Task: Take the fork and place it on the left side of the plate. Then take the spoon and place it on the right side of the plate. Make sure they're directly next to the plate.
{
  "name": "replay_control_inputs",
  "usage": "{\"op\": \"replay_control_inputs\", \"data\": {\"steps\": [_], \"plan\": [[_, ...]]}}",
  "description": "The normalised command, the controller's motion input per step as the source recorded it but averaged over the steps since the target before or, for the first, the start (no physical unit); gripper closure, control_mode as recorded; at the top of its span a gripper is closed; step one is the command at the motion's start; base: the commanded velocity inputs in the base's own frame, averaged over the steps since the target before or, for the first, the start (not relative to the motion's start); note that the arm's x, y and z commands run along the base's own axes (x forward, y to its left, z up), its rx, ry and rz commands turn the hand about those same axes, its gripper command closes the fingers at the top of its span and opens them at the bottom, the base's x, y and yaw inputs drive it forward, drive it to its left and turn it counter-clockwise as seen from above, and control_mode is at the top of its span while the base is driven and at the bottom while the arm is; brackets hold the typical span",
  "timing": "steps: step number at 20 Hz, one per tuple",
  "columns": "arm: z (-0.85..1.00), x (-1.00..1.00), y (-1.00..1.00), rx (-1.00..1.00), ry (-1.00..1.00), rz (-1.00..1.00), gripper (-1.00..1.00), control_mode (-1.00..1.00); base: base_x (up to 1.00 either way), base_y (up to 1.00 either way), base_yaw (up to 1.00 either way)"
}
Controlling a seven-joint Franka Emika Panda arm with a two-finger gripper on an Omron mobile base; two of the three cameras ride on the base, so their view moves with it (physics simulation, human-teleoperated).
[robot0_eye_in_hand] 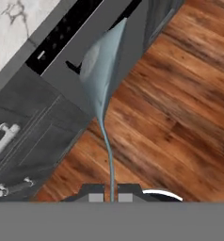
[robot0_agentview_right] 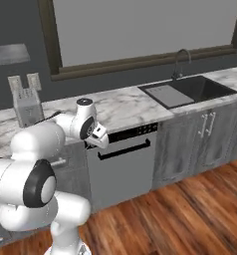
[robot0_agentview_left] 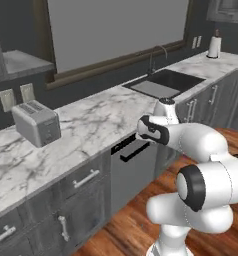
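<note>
While the white arm sits folded in front of the grey lower cabinets, I see the two-finger gripper (robot0_eye_in_hand: 111, 197) clamped tight on the thin handle of a slim silvery-grey metal utensil (robot0_eye_in_hand: 100, 75). Its two small dark fingertips (robot0_eye_in_hand: 96, 195) pinch the stem between them with almost no gap. From the hand view the utensil runs straight out from the jaws, and its head looks like a broad rounded blade narrowing to a point. I can't make out prongs, so I can't tell for sure whether it's the spoon or the fork. It hangs over the brown wooden plank floor (robot0_eye_in_hand: 180, 103), with its head in front of the dark-fronted dishwasher (robot0_agentview_right: 123, 167) under the white marble countertop (robot0_agentview_left: 91, 130). In the left base view the hand (robot0_agentview_left: 153, 131) sits just off the counter edge, above the dishwasher's handle. On the counter a silver two-slot toaster (robot0_agentview_left: 37, 122) stands against the wall, well apart from the dark recessed sink (robot0_agentview_left: 166, 82) with its curved faucet (robot0_agentview_left: 158, 55). A white paper-towel roll (robot0_agentview_left: 214, 46) stands at the far end.
</note>
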Motion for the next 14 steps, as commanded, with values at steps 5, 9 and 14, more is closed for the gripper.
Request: {"op": "replay_control_inputs", "data": {"steps": [5,9,14], "plan": [[0.0,0.0,0.0,0.0,0.0,0.0,1.0,1.0,0.7,-0.53,-0.46],[0.0,0.0,0.0,0.0,0.0,0.0,1.0,1.0,0.32,-0.28,-0.64],[0.0,0.0,0.0,0.0,0.0,0.0,1.0,1.0,0.3,-0.25,-0.66]]}}
